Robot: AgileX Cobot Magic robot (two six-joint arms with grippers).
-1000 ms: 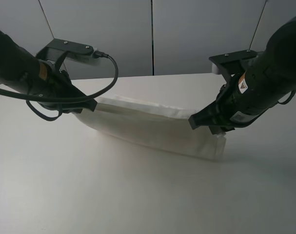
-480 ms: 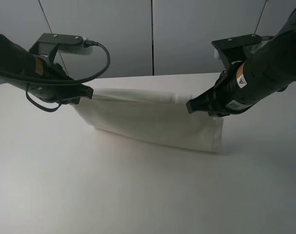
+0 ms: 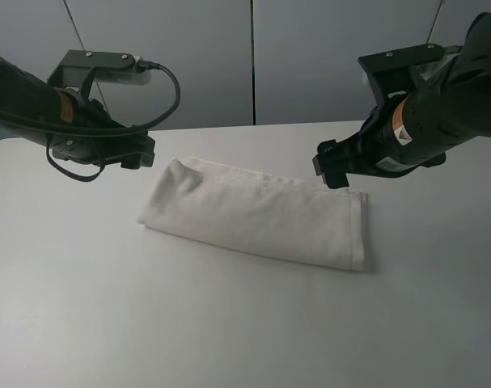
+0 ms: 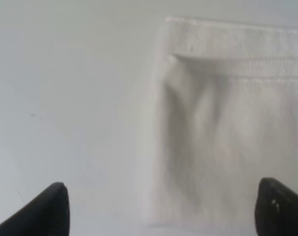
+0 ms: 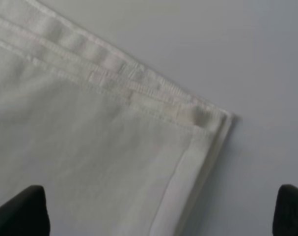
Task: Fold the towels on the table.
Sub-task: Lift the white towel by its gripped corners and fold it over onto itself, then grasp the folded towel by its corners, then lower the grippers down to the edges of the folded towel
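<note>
- a white cloth towel [image 3: 253, 214], folded into a long narrow band, lies flat near the middle of a plain white smooth-topped table [image 3: 229, 331]; neither arm touches it.
- the band's long axis runs across the table from the robot's left to its right, on a slight slant: the left end sits farther back and the right end nearer the front.
- the left black gripper [image 3: 138, 155] hovers above the edge of the towel's left short end with its jaws spread wide. its wrist view shows the dark fingertips [image 4: 50, 209] at the frame's corners, with only cloth and table between them and nothing gripped.
- the right black gripper [image 3: 330, 171] hangs over the far corner of the right short end, equally wide open and empty. its wrist view shows stacked hemmed layers and a woven border stripe [image 5: 114, 78] meeting at that corner.
- the lengthwise fold looks complete, so the likely next fold goes across the long axis, bringing one short end over to the other.
- each arm is nearest its own end, and neither has a clear advantage. the right sits more squarely over a neat corner, while the left end looks puffed and slightly rumpled.
</note>
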